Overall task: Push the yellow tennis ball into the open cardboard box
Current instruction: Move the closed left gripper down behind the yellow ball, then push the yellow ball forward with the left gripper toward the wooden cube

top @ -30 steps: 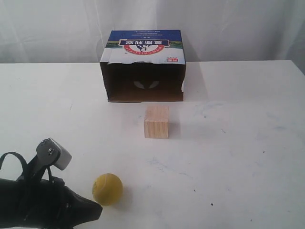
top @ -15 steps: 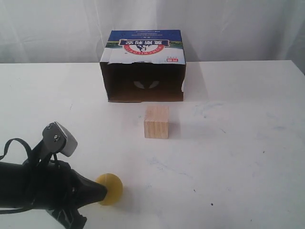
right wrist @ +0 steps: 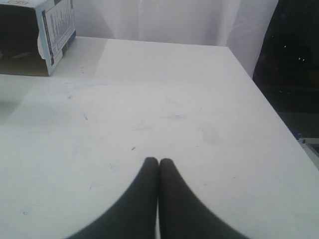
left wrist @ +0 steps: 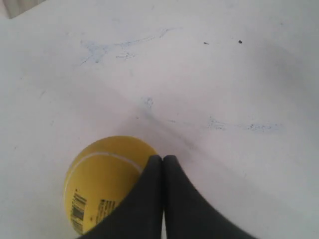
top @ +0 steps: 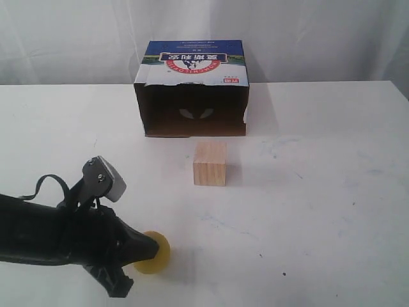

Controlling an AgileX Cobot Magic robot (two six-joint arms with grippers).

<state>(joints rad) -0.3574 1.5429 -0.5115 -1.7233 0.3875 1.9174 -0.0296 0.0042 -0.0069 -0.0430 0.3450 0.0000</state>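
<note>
The yellow tennis ball (top: pixel 156 254) lies near the front of the white table, partly covered by my left gripper (top: pixel 148 246), which is shut and rests against the ball's near-left side. In the left wrist view the ball (left wrist: pixel 102 179) sits beside the closed tips of that gripper (left wrist: pixel 162 160). The open cardboard box (top: pixel 192 89) stands at the back centre, its dark opening facing the front. My right gripper (right wrist: pixel 158 162) is shut with nothing in it, hovering over bare table; it does not show in the exterior view.
A pale wooden cube (top: pixel 210 164) stands between the ball and the box, slightly right of the ball. The box corner (right wrist: pixel 47 35) shows in the right wrist view. The table's right edge (right wrist: pixel 259 94) drops off to a dark area.
My left arm has swung forward and to the right, and its shut tips now overlap the ball. The ball has shifted slightly to the right.
</note>
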